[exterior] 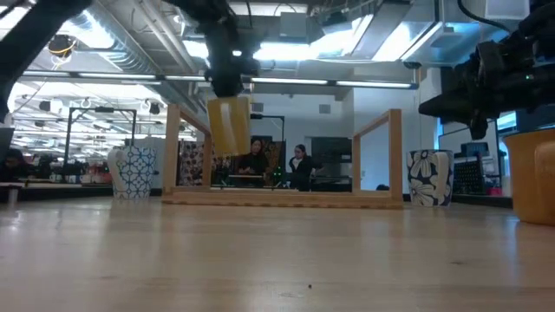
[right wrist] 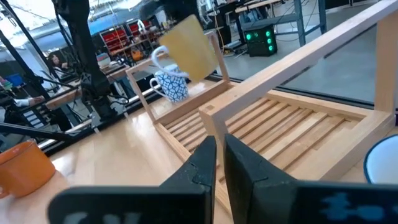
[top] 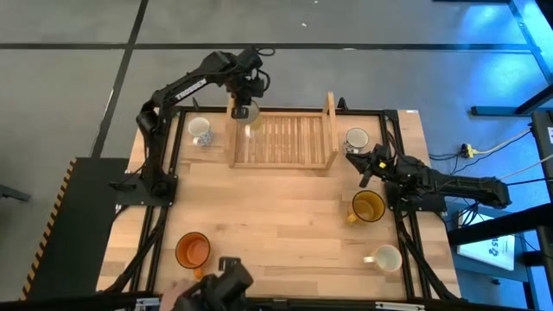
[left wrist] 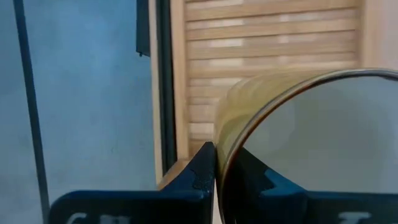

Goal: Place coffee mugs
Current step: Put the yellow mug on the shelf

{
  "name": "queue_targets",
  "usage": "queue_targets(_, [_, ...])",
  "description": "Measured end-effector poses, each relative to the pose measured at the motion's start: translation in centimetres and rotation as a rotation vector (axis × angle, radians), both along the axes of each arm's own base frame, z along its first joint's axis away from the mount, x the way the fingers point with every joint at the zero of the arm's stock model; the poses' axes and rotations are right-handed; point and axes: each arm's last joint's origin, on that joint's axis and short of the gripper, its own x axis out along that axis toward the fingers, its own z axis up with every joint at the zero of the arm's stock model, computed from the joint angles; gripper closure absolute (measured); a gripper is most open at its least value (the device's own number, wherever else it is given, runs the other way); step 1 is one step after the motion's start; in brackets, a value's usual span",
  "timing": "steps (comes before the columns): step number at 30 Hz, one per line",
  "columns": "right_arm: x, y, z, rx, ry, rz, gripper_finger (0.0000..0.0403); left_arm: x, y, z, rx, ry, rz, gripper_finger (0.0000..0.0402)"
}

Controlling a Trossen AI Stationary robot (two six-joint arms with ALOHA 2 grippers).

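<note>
My left gripper (top: 244, 102) is above the far left corner of the slatted wooden rack (top: 281, 138) and is shut on a pale yellow mug (exterior: 230, 126), which also shows in the right wrist view (right wrist: 189, 46). My right gripper (top: 366, 166) hovers shut just right of the rack, near a white patterned mug (top: 356, 138) standing on its base. On the table also stand a blue-patterned white mug (top: 200, 131), an amber mug (top: 368, 206), a white mug (top: 386, 257) and an orange mug (top: 192, 250). My left gripper pinches the pale yellow mug's wall at its rim (left wrist: 225, 155), with one finger (left wrist: 202, 171) outside and the other inside. The fingers come from above, pointing down. The mug hangs below them, slightly tilted and lifted clear above the rack's left end.
The rack has tall end frames (top: 329, 130) on its left and right. A person's hand (top: 177, 289) and a dark object (top: 226, 281) are at the table's near edge. Bare tabletop (top: 276, 216) lies between the rack and the near mugs.
</note>
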Motion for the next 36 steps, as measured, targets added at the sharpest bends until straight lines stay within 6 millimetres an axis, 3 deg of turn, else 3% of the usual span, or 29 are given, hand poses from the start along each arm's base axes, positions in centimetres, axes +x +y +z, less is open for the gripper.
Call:
queue_targets(8, [0.1,0.0,-0.1,0.002,0.013,0.0,0.0384,1.1,2.5,-3.2,0.009,0.024,-0.05,0.0384])
queue_targets(20, [0.1,0.0,-0.1,0.002,0.013,0.0,0.0384,2.1,4.0,-7.3,-0.027,0.124,-0.053,0.0384])
queue_targets(36, [0.1,0.0,-0.1,0.003,0.016,0.001,0.0384,1.3,5.3,-8.5,-0.019,0.142,-0.048,0.0384])
